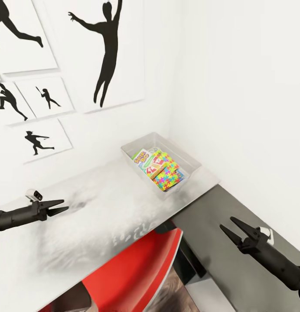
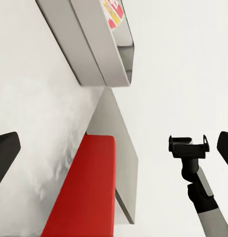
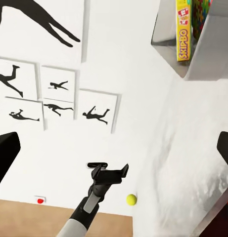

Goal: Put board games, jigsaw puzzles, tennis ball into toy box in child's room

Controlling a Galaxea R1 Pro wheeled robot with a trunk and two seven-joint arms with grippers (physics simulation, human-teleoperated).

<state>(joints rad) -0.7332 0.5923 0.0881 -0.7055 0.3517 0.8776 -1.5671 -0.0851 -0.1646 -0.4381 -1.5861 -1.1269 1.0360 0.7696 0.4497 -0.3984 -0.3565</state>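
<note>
We list the toy box [image 1: 190, 161] as our landmark: a shallow grey bin at the far end of the table [image 1: 93, 216], close to the room's corner. Inside it we count a SKIP-BO game box [image 1: 142, 158], a second printed game box [image 1: 155, 164] overlapping it, and a jigsaw puzzle [image 1: 168, 177] lying toward the bin's near end; whether more pieces lie beneath, we cannot tell. The right wrist view gives us the bin's wall [image 3: 168, 34] with the yellow SKIP-BO edge [image 3: 183, 34] standing in it. We record the tennis ball [image 3: 131, 199] outside the toy box, well apart from it, at the table's far edge. Both pincers are empty: the left gripper [image 1: 54, 206], over the tabletop well away from the bin, holds its fingers spread wide open; the right gripper [image 1: 235, 229], beyond the table's end below the bin, has its fingers spread. A red chair [image 1: 137, 268] sits tucked under the table edge. Black silhouette pictures [image 1: 107, 52] hang on the wall behind the bin.
</note>
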